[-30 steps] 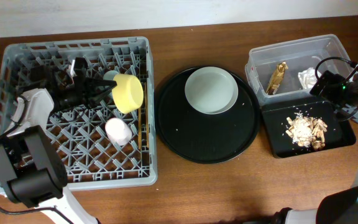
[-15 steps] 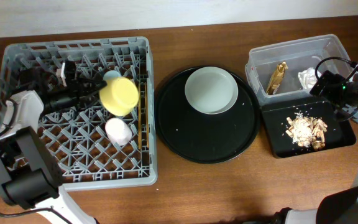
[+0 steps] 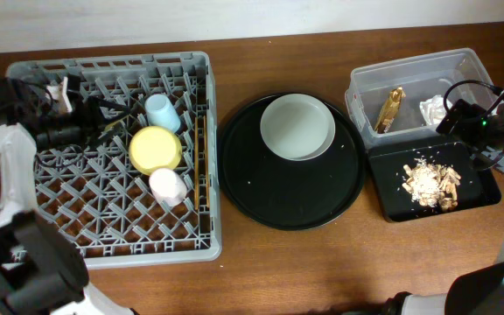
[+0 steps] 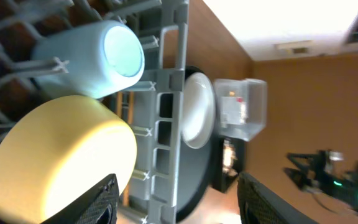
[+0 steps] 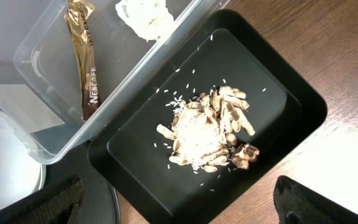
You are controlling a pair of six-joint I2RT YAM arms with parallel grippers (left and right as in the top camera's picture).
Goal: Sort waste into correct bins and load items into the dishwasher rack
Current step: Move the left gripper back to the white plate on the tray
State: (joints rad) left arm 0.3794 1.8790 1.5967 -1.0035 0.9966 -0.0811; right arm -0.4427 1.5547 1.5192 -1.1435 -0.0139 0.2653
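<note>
The grey dishwasher rack (image 3: 51,227) holds the yellow bowl (image 3: 156,149), the light-blue cup (image 3: 162,112), the pink cup (image 3: 167,185) and the wooden chopsticks (image 3: 201,162). My left gripper (image 3: 103,118) is open and empty, just left of the bowl (image 4: 61,155) and blue cup (image 4: 98,53); its jaws (image 4: 179,205) are spread wide. The grey plate (image 3: 297,127) lies outside the rack. The clear tub (image 3: 462,66) holds the gold wrapper (image 3: 393,107) and the tissue (image 3: 433,109). The black rectangular tray (image 3: 392,206) holds the food scraps (image 3: 431,182). My right gripper (image 5: 179,211) is open above the scraps (image 5: 207,134).
The plate sits on a large round black tray (image 3: 261,201) between the rack and the bins. Bare wooden table lies along the front edge. The right arm (image 3: 475,140) hangs over the seam between tub and black tray.
My left gripper has let go of the yellow bowl, which now rests upside down in the rack, and has drawn back to the left. The right arm has not moved.
</note>
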